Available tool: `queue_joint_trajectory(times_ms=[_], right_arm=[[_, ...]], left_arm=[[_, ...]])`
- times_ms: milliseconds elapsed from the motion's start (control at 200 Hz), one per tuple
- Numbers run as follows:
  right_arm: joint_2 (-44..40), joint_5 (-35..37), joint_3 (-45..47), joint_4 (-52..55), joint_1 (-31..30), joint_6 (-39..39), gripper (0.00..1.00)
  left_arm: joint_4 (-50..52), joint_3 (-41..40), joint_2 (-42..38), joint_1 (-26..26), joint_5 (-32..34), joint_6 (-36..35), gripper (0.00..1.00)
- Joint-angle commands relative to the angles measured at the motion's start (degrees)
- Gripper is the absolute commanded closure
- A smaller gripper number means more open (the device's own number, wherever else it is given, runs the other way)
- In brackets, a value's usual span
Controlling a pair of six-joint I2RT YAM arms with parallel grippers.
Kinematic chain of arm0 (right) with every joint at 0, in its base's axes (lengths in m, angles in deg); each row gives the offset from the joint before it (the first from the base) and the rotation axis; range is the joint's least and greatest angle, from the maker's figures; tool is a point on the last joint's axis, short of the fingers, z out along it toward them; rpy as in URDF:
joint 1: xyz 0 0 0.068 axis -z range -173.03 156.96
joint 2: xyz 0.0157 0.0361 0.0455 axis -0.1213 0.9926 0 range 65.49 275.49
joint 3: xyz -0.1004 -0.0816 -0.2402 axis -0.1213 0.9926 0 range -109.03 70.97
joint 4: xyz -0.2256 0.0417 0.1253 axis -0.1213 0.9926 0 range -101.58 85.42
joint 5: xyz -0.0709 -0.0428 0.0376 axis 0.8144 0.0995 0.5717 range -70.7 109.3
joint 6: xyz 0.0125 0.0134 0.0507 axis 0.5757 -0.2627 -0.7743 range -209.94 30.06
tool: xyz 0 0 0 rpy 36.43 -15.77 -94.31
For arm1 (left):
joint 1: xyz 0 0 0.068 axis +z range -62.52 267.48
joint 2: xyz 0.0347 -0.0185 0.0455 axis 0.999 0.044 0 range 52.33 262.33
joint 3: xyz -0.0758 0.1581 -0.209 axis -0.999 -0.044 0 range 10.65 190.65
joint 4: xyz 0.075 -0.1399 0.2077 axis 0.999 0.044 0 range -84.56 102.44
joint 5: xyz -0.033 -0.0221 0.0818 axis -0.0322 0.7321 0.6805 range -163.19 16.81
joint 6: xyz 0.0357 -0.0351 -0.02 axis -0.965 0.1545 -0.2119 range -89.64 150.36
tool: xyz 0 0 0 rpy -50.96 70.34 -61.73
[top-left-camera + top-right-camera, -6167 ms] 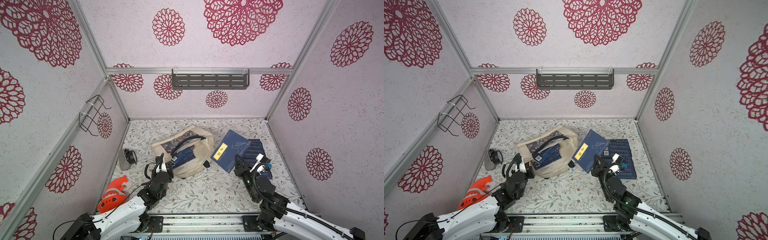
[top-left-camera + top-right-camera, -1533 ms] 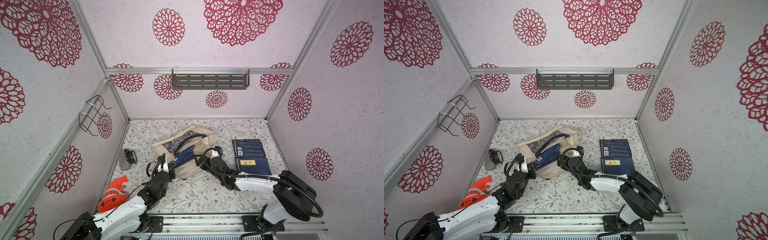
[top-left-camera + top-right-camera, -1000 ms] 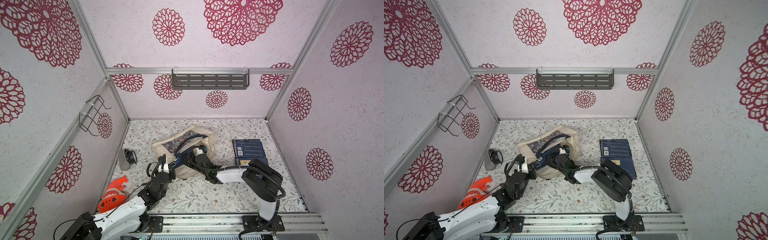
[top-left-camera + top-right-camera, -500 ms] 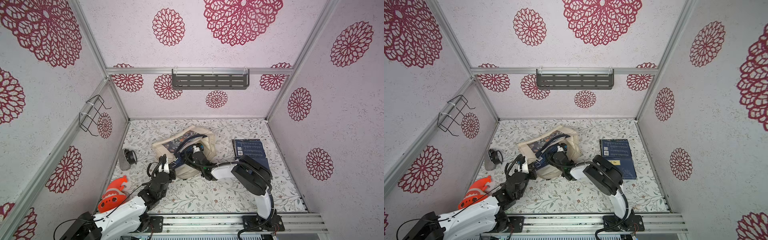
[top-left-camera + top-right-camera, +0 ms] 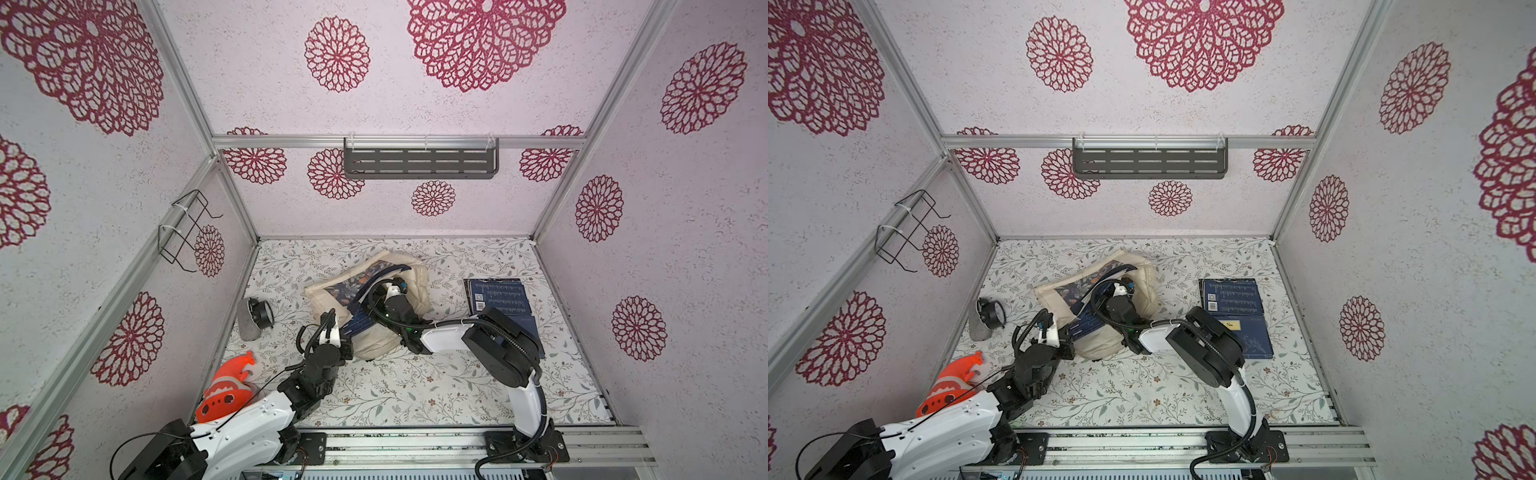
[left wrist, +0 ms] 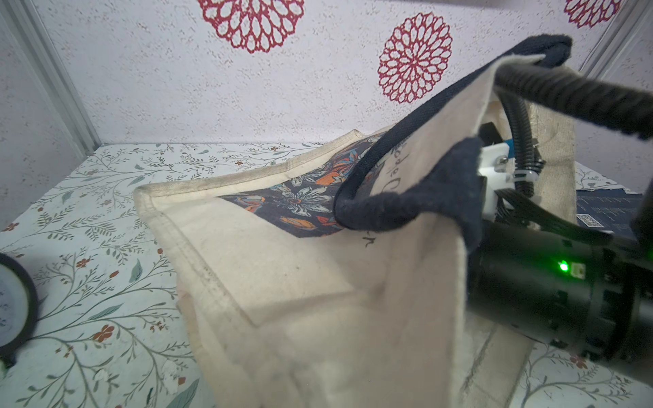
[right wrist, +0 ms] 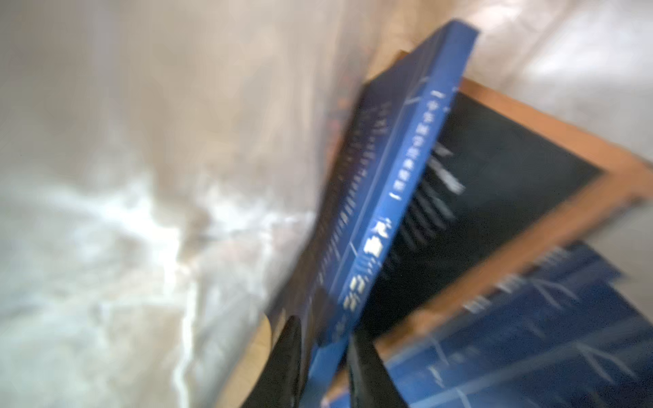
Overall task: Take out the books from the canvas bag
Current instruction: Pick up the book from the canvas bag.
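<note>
Cream canvas bag (image 5: 376,347) w/ navy straps lies slumped on the floral tabletop (image 5: 415,395); all places below are given off it. Well apart from the bag, on the right arm's side, a flat stack of dark-blue books (image 5: 498,297) is already out, barcode back up. More blue covers (image 5: 1084,325) poke from the bag's mouth, so the job looks partway. Step in hand: fetching another book from inside. At the bag's near lip the left gripper (image 5: 347,343) has jaws shut, apparently pinching cloth & holding the mouth up. The right gripper (image 7: 325,330) is deep inside the bag, jaws narrow, one black finger (image 7: 288,353) each side of a blue paperback (image 7: 399,159) at its spine end; looks like a grip, tho blur hides actual contact. Just beside that one, also inside, leans an orange-edged dark book (image 7: 494,197). Next move, prob.: draw straight back out thru the mouth w/o snagging the strap (image 6: 388,208) or dragging neighbours; lip needs holding up meanwhile.
</note>
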Motion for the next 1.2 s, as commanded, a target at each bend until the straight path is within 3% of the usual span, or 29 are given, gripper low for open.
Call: queue_joint_trajectory(times_ms=[0, 155, 300, 550, 926, 1196], right_arm=[[1.3, -1.1, -3.0, -3.3, 0.1, 0.5, 0.71], [3.7, -1.2, -5.8, -2.2, 0.1, -0.2, 0.67], [3.5, -1.6, -5.4, -3.5, 0.2, -0.7, 0.89], [-4.4, -1.3, 3.7, -7.9, -0.3, 0.0, 1.00], [-19.7, -1.8, 21.1, -14.2, -0.4, 2.1, 1.00], [-35.8, 1.8, 31.5, -7.7, -0.2, 9.9, 1.00]], left_arm=[[-3.0, 1.2, 0.2, -1.2, -1.9, -1.0, 1.00], [-3.3, 1.3, 0.9, -1.3, -2.3, -1.1, 1.00], [-3.2, 1.6, 1.1, -1.5, -1.9, -1.4, 1.00], [-2.7, 1.9, 1.1, -1.7, -0.7, -1.0, 1.00], [0.7, 3.1, 0.7, -1.9, 1.8, 0.8, 1.00], [2.7, 4.1, 1.4, -1.9, 2.8, 1.3, 1.00]])
